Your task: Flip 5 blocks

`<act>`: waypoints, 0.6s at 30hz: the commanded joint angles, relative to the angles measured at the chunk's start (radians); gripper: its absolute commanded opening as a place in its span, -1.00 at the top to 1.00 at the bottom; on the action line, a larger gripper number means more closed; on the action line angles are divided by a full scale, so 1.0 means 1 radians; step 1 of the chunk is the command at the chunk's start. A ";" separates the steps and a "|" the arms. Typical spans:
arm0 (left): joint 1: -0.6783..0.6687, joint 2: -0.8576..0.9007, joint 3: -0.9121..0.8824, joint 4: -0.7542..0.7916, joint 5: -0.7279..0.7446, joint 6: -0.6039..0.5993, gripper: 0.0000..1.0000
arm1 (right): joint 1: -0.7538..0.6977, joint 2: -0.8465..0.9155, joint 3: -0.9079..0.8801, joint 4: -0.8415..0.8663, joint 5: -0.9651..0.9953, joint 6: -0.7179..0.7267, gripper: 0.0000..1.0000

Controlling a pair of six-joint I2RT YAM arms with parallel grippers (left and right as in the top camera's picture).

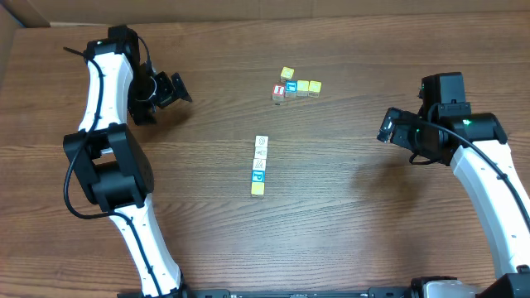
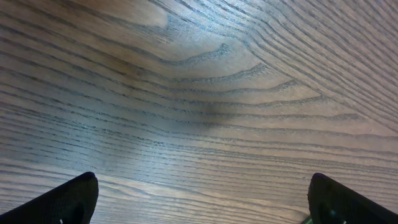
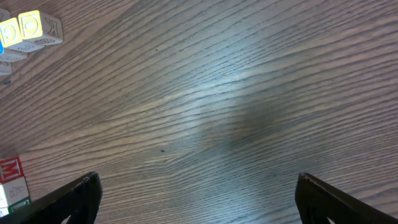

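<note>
Five blocks lie in a short column at mid-table in the overhead view: three whitish blocks (image 1: 262, 142) (image 1: 261, 153), a blue "P" block (image 1: 258, 176) and a yellow block (image 1: 257, 189). My left gripper (image 1: 171, 88) hangs open far to their upper left. It shows only bare wood between its fingertips (image 2: 68, 202) in its wrist view. My right gripper (image 1: 387, 126) stands open well to the right of the column. Its fingers (image 3: 78, 196) are wide apart over bare wood.
A separate cluster sits at the back: a red-lettered cube (image 1: 279, 90), a blue-faced cube (image 1: 291, 88) and three yellow cubes (image 1: 302, 86). The right wrist view catches yellow cubes (image 3: 31, 26) at its top left and a red "M" face (image 3: 9, 169) at its left edge.
</note>
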 commanded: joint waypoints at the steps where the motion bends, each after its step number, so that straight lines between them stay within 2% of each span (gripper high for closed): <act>1: -0.004 0.002 0.016 0.001 -0.002 0.001 -1.00 | -0.004 0.005 0.009 0.004 -0.006 -0.025 -1.00; 7: -0.004 0.002 0.016 0.001 -0.003 0.001 -1.00 | -0.002 -0.153 0.009 0.005 -0.006 -0.025 -1.00; 18: -0.004 0.002 0.016 0.001 -0.002 0.001 -1.00 | -0.002 -0.725 0.009 0.005 -0.006 -0.024 -1.00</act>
